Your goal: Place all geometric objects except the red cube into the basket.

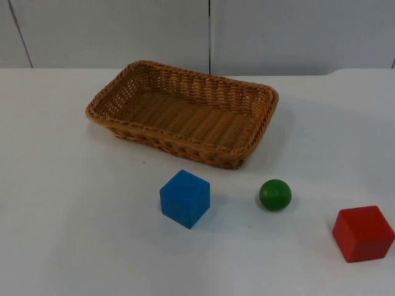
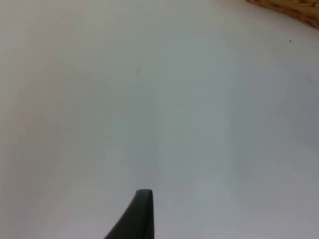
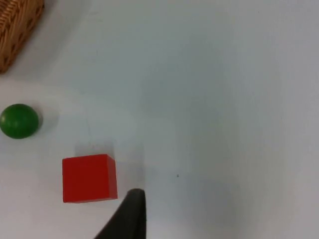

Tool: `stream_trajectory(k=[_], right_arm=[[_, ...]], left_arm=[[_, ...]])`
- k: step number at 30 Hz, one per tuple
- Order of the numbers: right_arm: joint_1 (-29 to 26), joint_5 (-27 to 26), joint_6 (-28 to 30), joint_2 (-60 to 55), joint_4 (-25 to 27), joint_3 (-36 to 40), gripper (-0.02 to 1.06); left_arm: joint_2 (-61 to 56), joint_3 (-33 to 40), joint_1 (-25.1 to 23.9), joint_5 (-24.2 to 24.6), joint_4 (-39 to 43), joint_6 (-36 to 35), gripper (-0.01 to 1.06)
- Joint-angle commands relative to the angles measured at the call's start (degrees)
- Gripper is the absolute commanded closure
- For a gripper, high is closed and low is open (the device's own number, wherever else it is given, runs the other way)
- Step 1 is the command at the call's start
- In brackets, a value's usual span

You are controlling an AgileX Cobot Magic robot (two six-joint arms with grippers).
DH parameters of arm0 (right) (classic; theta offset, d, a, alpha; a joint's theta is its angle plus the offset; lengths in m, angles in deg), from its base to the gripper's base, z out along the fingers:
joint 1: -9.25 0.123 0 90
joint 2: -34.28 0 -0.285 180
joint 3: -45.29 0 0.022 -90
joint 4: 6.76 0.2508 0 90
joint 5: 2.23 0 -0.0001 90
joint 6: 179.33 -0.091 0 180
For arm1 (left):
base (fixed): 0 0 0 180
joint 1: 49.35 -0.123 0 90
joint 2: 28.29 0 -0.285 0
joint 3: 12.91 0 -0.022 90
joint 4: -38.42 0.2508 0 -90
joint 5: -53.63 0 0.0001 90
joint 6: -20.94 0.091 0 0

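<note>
A woven brown basket stands empty at the back middle of the white table. In front of it lie a blue cube, a green ball and, at the front right, a red cube. My right gripper hangs over the table just beside the red cube, with the green ball and a corner of the basket farther off. My left gripper waits over bare table, with an edge of the basket far ahead of it.
The grey partition wall closes the table at the back. White table top stretches wide to the left of the blue cube and between the objects.
</note>
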Motion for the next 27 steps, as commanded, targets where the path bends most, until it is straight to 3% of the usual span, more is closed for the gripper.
stream_trajectory(k=[1,6,13,16,21,22,27], right_arm=[[-0.40,-0.57,-0.03,-0.08,0.00,-0.51,-0.01],[-0.40,-0.57,-0.03,-0.08,0.00,-0.51,-0.01],[-0.40,-0.57,-0.03,-0.08,0.00,-0.51,-0.01],[-0.40,-0.57,-0.03,-0.08,0.00,-0.51,-0.01],[-0.40,-0.57,-0.03,-0.08,0.00,-0.51,-0.01],[-0.40,-0.57,-0.03,-0.08,0.00,-0.51,-0.01],[-0.40,-0.47,-0.03,-0.08,0.00,-0.51,-0.01]], left_arm=[[0.53,-0.33,0.01,-1.30,-0.74,0.30,0.00],[1.73,-0.38,0.01,-2.63,-1.07,0.86,0.00],[6.99,-0.79,1.12,-5.63,-13.79,13.67,0.01],[10.27,-2.59,3.67,-5.76,-14.62,14.19,0.04],[20.22,-9.37,15.12,-6.96,-13.89,13.47,0.06],[20.22,-9.37,15.12,-6.96,-13.89,13.47,0.06],[31.60,-16.60,26.91,-7.30,-6.50,6.16,0.06]])
